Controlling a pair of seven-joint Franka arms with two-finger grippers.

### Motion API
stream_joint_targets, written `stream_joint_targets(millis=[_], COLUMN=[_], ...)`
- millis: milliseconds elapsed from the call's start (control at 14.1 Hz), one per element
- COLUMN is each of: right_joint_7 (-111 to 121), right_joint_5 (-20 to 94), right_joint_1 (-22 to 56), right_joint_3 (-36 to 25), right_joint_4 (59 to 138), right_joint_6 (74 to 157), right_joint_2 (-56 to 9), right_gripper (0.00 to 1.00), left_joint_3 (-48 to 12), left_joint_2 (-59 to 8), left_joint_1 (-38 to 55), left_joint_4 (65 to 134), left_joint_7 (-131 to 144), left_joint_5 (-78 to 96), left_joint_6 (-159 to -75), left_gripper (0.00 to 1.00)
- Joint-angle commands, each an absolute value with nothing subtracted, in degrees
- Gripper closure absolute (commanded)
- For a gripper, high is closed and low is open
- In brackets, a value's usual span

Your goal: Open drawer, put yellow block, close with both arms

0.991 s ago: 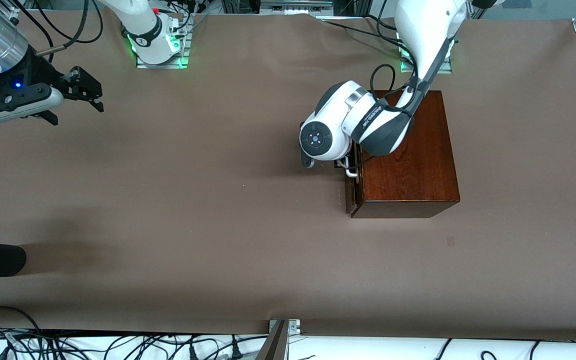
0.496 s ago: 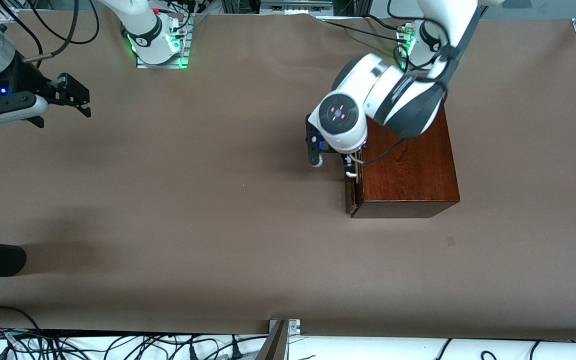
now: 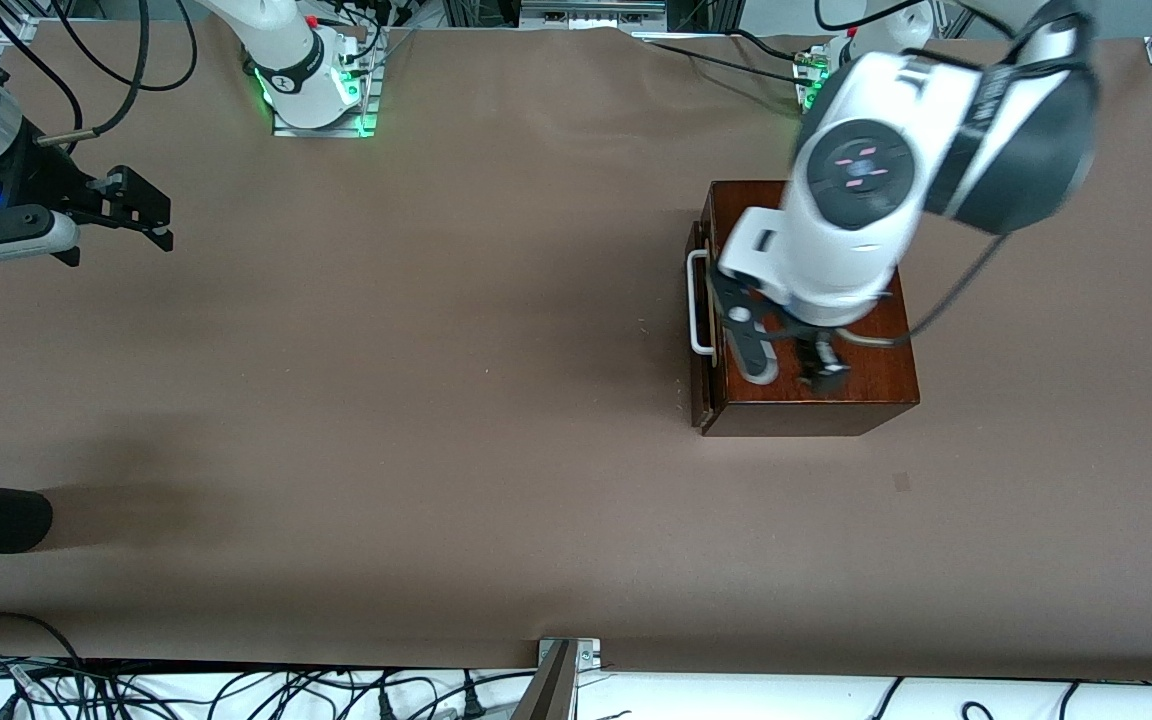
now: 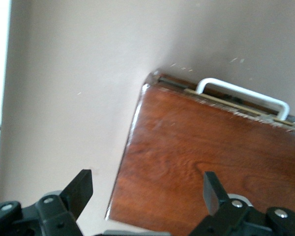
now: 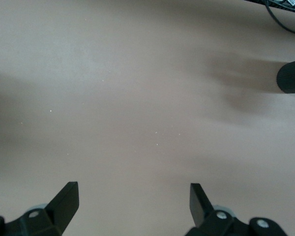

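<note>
Both grippers stand open and empty, the left gripper (image 3: pixel 786 365) over the wooden box (image 3: pixel 856 390), the right gripper (image 3: pixel 141 215) waiting over bare table, with the drawer (image 3: pixel 701 390) looking shut and no yellow block visible.

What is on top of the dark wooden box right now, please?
Nothing rests on the wooden box; the open left gripper hangs over its lid. The drawer with its white handle looks shut, so its inside cannot be seen. No yellow block shows.
</note>
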State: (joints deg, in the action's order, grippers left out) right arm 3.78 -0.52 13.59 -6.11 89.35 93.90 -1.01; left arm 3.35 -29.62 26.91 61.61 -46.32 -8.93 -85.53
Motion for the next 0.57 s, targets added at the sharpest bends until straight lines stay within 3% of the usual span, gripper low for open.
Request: stream_joint_targets(millis=[0,283,496], right_joint_7=[3.51,2.99,3.42], right_joint_5=[-0.35,-0.26,-0.35], right_joint_1=[13.18,13.10,13.01], right_joint_3=[-5.89,-6.42,-6.42], right_joint_4=[89.39,89.12,89.03], right_joint_6=[95.01,95.27,97.11], right_joint_2=[-0.53,-0.35,-0.61], right_gripper=[0.00,0.00,0.00], left_joint_3=[6.49,12.64,12.66], left_joint_2=[-30.50,-27.44,-18.66], left_joint_1=[27.60,27.33,21.91], left_joint_4=[59.33,60.54,72.65], left_joint_7=[-43.87,-32.14,-9.04], left_joint_5=[-9.93,-7.40,1.56], left_joint_6=[-86.04,-82.36,-83.23], left_gripper=[0.00,0.00,0.00])
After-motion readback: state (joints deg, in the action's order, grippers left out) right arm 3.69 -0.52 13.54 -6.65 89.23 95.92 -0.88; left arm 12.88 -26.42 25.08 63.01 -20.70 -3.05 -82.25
